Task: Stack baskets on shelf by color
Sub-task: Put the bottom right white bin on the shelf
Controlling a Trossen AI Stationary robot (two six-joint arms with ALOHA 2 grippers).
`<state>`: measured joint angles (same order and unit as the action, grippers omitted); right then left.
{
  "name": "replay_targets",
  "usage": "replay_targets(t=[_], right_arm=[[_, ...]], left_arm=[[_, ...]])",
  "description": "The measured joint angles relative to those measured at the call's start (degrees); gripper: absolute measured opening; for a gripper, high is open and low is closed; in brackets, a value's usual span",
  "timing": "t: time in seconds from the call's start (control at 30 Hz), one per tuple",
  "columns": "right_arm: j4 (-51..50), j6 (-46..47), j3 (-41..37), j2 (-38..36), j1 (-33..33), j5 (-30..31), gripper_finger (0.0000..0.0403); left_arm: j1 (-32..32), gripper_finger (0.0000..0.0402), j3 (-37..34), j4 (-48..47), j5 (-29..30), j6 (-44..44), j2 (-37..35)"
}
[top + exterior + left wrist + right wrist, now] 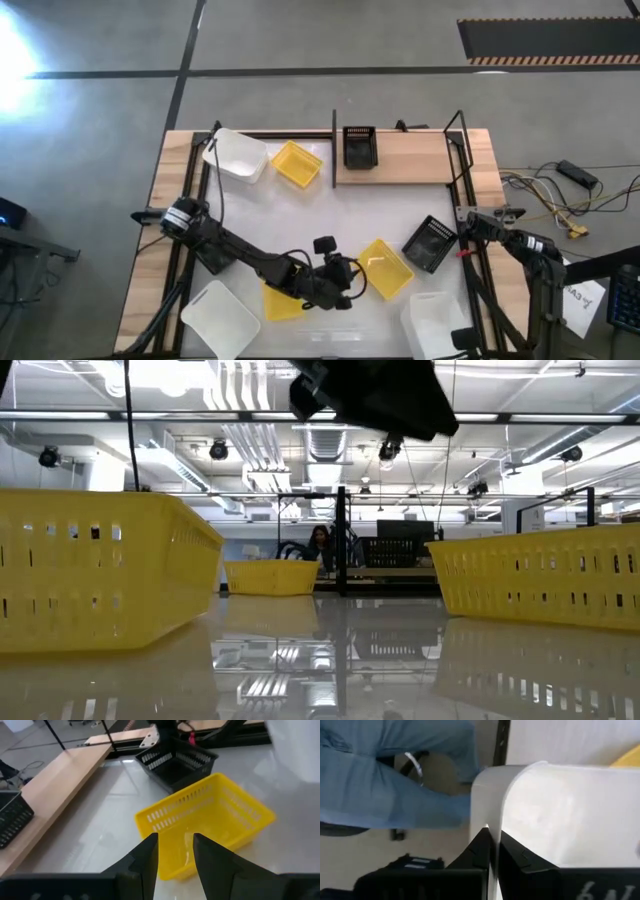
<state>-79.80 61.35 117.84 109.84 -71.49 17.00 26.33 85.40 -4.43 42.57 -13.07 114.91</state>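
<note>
A yellow basket (385,268) (210,815) rests on the white tabletop near the middle. My left gripper (350,275) (175,840) is open and hovers at this basket's near corner, with no touch that I can see. At the near right, my right gripper (462,338) (494,840) is shut on a white basket (432,322) (560,810). The shelf (410,158), a pale board at the far side, carries one black basket (360,147). A second black basket (432,243) (175,762) rests on the table behind the yellow one. My right gripper pinches the white basket's rim (492,827) close to a rounded corner. One finger (480,850) is on the outside of the wall and the other (512,852) is inside. The fingers come steeply from above. The basket hangs below them.
Another yellow basket (283,300) lies under my left arm, with a white one (220,318) at the near left. A white (237,155) and a yellow basket (297,163) stand far left. A person's leg (395,775) is beside the table's near edge. Black rods (458,150) border the shelf.
</note>
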Motion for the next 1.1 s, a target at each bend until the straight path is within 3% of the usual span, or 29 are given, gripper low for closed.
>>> replay_targets(t=[0.2,0.37,0.5,0.67,0.9,1.1], right_arm=[[-10.94,-5.70,4.37,-0.01,3.43,4.62,0.0008],[-10.26,-20.43,3.13,-2.25,9.58,8.15,0.0009],[-10.39,-30.11,-0.95,-6.36,16.65,11.30,0.0009],[-10.29,-35.85,-9.45,-14.85,27.17,12.21,0.0008],[-10.31,-43.89,-24.08,-28.41,42.62,18.77,0.0008],[-6.14,-57.58,-36.12,-37.03,59.96,18.98,0.0008]], left_arm=[[2.41,0.0107,0.15,0.18,3.90,0.50,-2.78],[4.90,0.0107,-0.94,-1.13,12.52,0.53,-4.34],[5.83,0.0107,-2.04,-1.68,15.28,0.38,-4.43],[6.40,0.0107,-4.32,-1.95,15.45,-2.97,-4.45],[7.40,0.0107,-7.40,-1.99,16.33,-7.64,-4.45],[7.53,0.0107,-9.15,1.25,16.70,-7.53,-4.45]])
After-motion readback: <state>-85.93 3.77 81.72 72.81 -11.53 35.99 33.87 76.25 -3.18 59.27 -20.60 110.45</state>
